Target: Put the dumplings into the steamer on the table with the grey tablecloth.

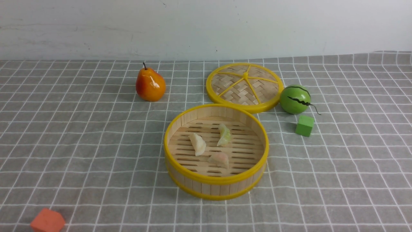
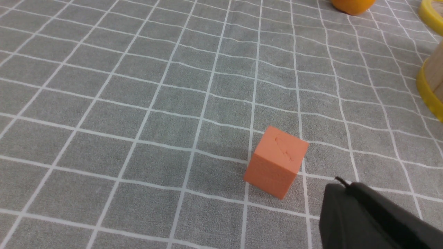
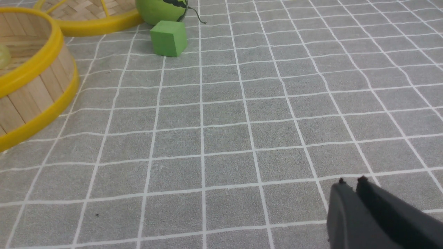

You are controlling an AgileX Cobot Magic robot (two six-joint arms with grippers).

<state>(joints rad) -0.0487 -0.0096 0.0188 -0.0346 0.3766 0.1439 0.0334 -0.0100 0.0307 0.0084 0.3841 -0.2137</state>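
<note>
All three dumplings sit inside the steamer [image 1: 215,151] now: the white dumpling [image 1: 198,144], the green dumpling [image 1: 224,135] and the pink dumpling [image 1: 219,159] all lie on the slatted floor, close to each other near the middle. The steamer stands on the grey tablecloth [image 1: 80,145] that covers the table, with its flat lid [image 1: 244,86] just behind it. No dumpling is left out on the cloth, so the job looks done. Neither arm shows in the front view. The left gripper [image 2: 341,183] has its jaws pressed together and holds nothing; it hangs over the cloth near the orange block [image 2: 276,162]. The right gripper [image 3: 351,183] has its jaws almost together, with only a thin slit between the tips, and it holds nothing too. It is well away from the steamer. I think the next move is only to keep both arms back and leave the steamer alone.
</note>
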